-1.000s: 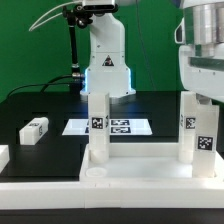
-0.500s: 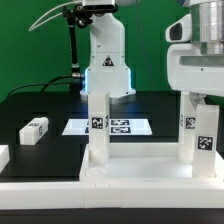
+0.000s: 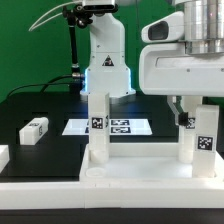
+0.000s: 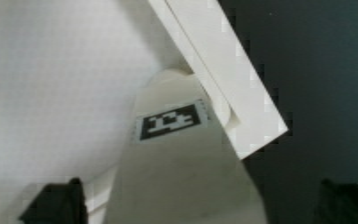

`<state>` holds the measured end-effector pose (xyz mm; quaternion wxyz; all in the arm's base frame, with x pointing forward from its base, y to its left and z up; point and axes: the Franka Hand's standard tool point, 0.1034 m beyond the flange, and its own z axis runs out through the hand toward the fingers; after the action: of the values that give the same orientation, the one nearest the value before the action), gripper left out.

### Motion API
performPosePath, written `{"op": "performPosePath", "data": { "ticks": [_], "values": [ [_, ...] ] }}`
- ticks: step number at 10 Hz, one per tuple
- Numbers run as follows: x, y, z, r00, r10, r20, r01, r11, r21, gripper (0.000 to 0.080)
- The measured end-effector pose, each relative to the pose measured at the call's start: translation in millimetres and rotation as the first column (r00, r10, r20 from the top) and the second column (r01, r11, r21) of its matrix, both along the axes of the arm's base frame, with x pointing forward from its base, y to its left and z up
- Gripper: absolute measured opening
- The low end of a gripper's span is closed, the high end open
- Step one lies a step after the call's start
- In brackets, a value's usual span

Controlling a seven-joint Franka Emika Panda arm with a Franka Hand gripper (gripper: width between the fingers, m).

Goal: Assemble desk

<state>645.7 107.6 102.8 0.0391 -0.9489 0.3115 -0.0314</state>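
A black table (image 3: 45, 108) is filling the middle of the exterior view, with a green backdrop (image 3: 25, 35) standing behind it. The marker board (image 3: 120, 127), a thin white sheet printed with black-and-white square tags, is lying flat on the table near its centre. A long white border rail (image 3: 40, 185) is running along the table's near edge, in the foreground, toward the exterior view's left.

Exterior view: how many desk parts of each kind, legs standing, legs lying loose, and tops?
Legs standing on the desk top: 3
Legs lying loose on the table: 1
Desk tops: 1
Total: 5
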Motion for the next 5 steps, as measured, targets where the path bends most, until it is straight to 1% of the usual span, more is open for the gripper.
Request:
{"op": "performPosePath", "data": {
  "ticks": [2, 3, 4, 5],
  "values": [
    [-0.1, -0.1, -0.3, 1.000, -0.026, -0.002, 0.026, 1.000, 0.002, 0.0382],
    [-0.2, 0.1, -0.4, 0.999, -0.046, -0.003, 0.046, 0.999, 0.005, 0.0382],
    [-0.6, -1.8, -0.9, 0.988, -0.154, -0.012, 0.154, 0.988, 0.012, 0.0291],
    [-0.6, -2.2, -1.0, 0.977, -0.211, -0.016, 0.211, 0.977, 0.015, 0.0291]
  ]
}}
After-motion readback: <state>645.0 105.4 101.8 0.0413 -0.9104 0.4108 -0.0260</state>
